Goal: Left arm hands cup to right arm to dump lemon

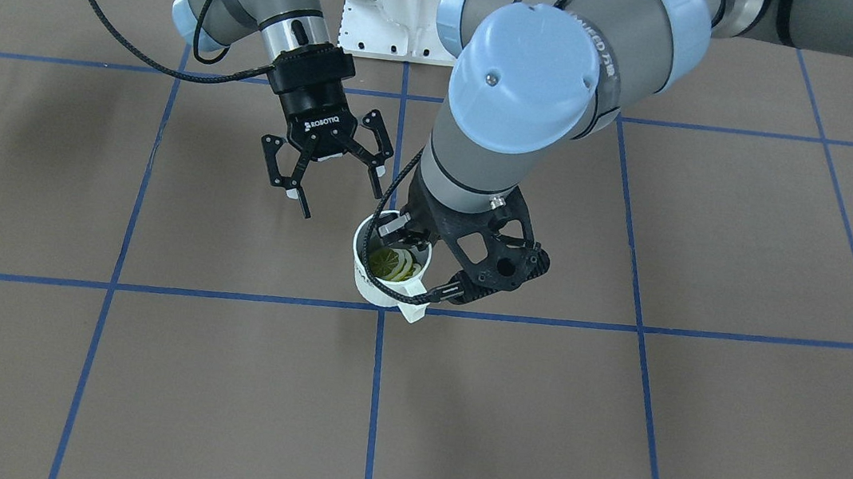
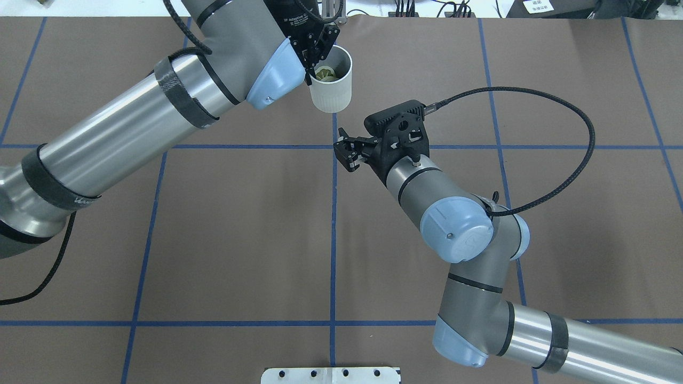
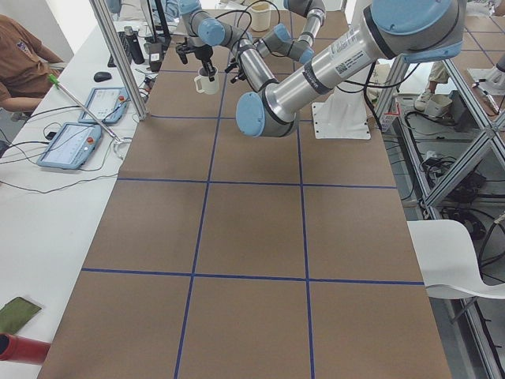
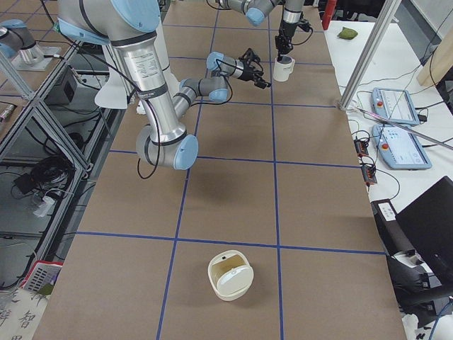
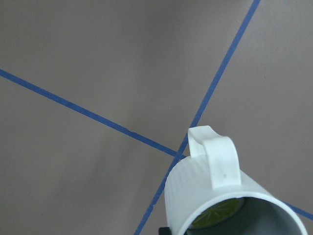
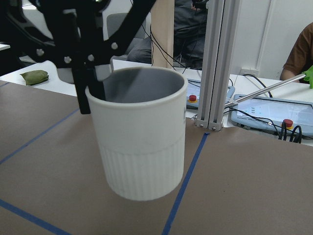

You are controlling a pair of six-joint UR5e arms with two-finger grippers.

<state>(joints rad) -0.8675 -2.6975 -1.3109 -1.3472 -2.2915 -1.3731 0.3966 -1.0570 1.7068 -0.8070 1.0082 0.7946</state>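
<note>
Here, showing the approach to the hand-over. Holding the cup [image 1: 373,286] upright and clear of the worktop [image 1: 614,422], toward the edge far from the robot's base and about midway along it. Clamping the left tool [image 2: 315,61] on the rim near the handle, carrying the lemon [image 1: 391,264] slices inside. Presenting the right tool [image 1: 337,189] with fingers spread apart, just beside the cup and not touching it. Judging the sound course as follows: advancing the right tool slowly and level, straddling the ribbed lower wall away from the handle and clear of the left tool; closing firmly before loosening the left tool; avoiding any tilt, thereby not spilling slices early.
</note>
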